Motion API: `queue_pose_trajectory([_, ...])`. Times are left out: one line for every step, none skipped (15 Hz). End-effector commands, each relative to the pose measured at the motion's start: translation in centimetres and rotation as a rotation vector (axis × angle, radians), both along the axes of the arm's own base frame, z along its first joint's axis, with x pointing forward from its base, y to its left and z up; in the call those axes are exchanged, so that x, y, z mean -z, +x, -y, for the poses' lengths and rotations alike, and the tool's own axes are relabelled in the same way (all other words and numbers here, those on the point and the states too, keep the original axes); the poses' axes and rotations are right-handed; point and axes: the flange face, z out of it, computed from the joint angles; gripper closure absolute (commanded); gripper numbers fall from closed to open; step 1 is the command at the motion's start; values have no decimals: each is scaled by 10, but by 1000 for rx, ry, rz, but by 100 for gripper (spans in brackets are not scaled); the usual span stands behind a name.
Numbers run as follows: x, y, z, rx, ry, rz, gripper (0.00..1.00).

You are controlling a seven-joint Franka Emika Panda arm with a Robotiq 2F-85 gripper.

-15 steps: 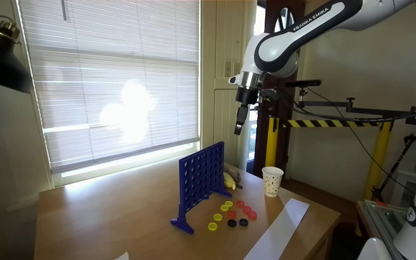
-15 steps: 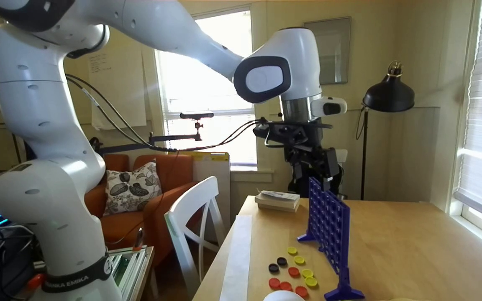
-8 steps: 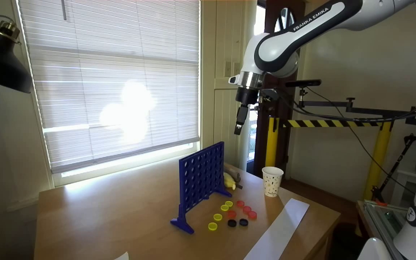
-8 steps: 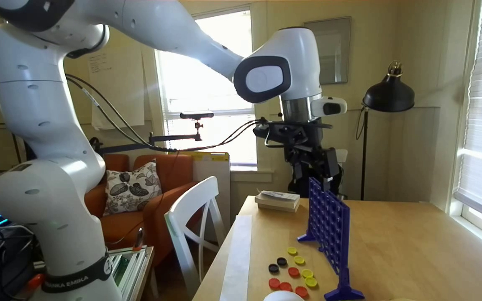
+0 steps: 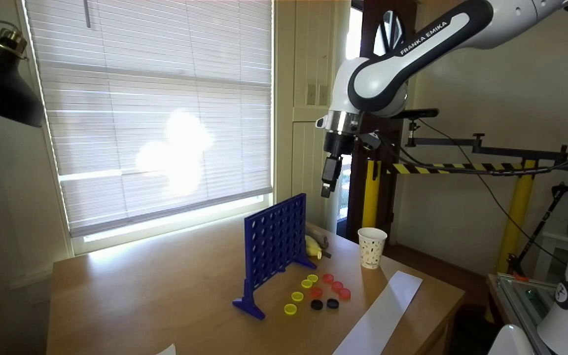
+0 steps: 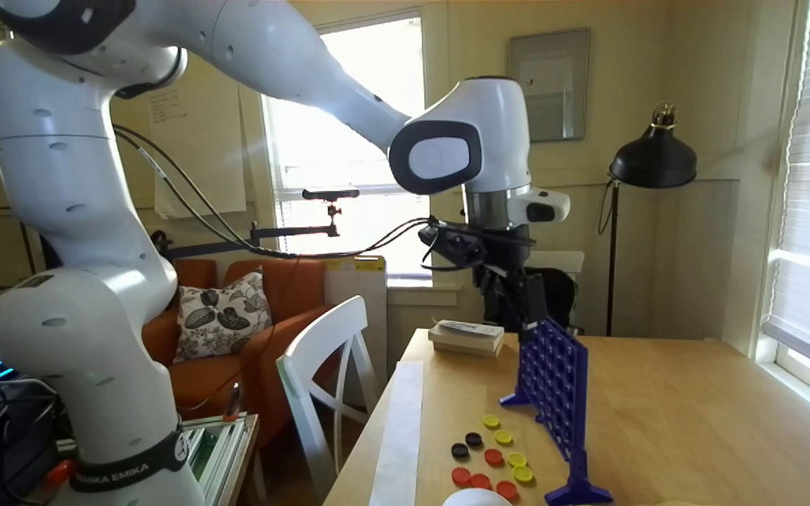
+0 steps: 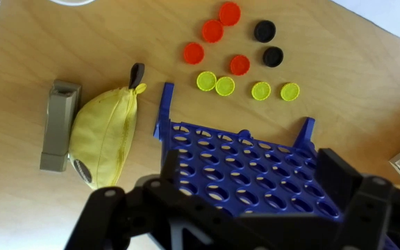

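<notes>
A blue upright game rack with rows of round holes [image 7: 253, 186] stands on the wooden table; both exterior views show it, as at its frame [image 5: 250, 256]. My black gripper [image 7: 252, 170] hangs over it, fingers wide apart and nothing held. From the wrist, the rack fills the gap between the fingers but lies below them. In an exterior view the gripper [image 5: 326, 191] is clearly above the rack's height. In front of the rack lie several red discs [image 7: 213, 31], several yellow discs [image 7: 225, 86] and two black discs [image 7: 265, 31].
Beside the rack are a yellow banana-shaped pouch [image 7: 102, 139] and a grey-brown block [image 7: 57, 128]. A speckled paper cup [image 5: 372, 249] stands near the table's edge, by a white strip [image 5: 382, 310]. Books [image 6: 466, 341] lie at the table's far end; a white chair [image 6: 324, 344] adjoins it.
Over the last half second my arm and gripper have come down, closer to the rack's top. The fingers stayed wide apart; the rack, discs and cup have not moved.
</notes>
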Motion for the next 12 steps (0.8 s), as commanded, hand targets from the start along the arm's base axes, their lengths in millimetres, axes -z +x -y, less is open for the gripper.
queue_pose_trajectory([29,-20,-18,103,29,-36,0])
queue_pose_trajectory([39,-24,-21,125,34,-34,0])
queue_pose_trajectory([49,-26,-25,149,38,-35,0])
queue_pose_trajectory([59,-28,-27,161,30,-15,0])
queue_pose_trajectory([69,-30,-29,178,20,4,0])
queue_pose_trajectory([78,-32,-31,183,10,31,0])
queue_pose_trajectory([88,-33,-32,189,25,49,0])
queue_pose_trajectory([98,-34,-33,196,25,68,0])
queue_pose_trajectory([108,-35,-34,202,31,82,0])
queue_pose_trajectory([117,-34,-36,208,38,94,0])
queue_pose_trajectory([126,-33,-38,216,50,103,0])
queue_pose_trajectory([134,-30,-44,207,65,97,0])
